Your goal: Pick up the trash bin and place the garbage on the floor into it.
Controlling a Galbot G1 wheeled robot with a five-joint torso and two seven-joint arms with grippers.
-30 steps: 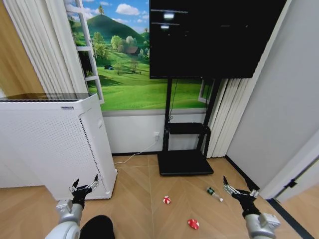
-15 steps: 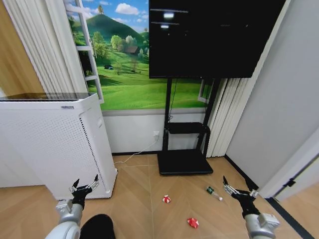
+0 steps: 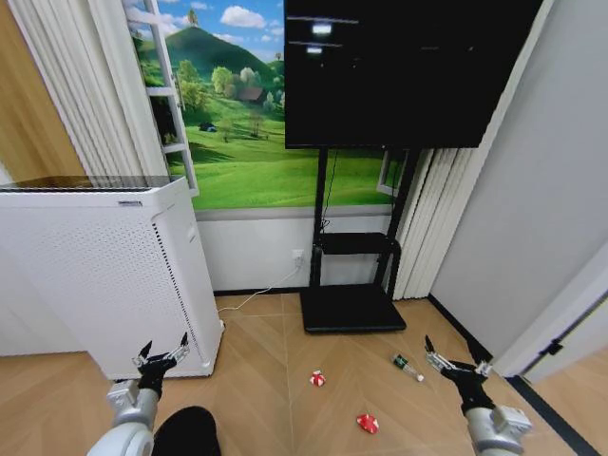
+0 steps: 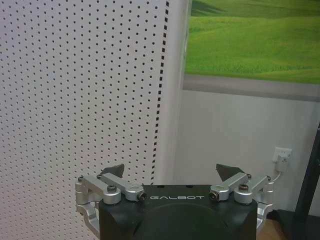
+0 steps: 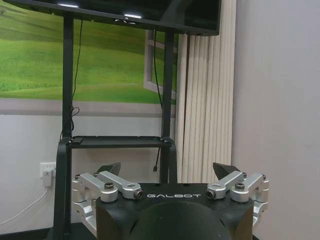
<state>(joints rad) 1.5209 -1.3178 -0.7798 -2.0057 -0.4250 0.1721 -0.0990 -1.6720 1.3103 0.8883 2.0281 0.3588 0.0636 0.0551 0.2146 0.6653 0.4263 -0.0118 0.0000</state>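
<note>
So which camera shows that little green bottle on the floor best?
The head view: the green bottle lies on the wood floor, just left of the right gripper. The wrist views look at walls and furniture instead.

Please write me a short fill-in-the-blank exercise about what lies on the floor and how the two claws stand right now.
1. Both the left claw and the right claw stand ____ and hold nothing.
2. The green bottle lies on the floor nearest the ____ claw.
3. The number of red-and-white pieces on the floor is ____.
4. The trash bin sits beside the ____ arm.

Missing words: open; right; two; left
</note>
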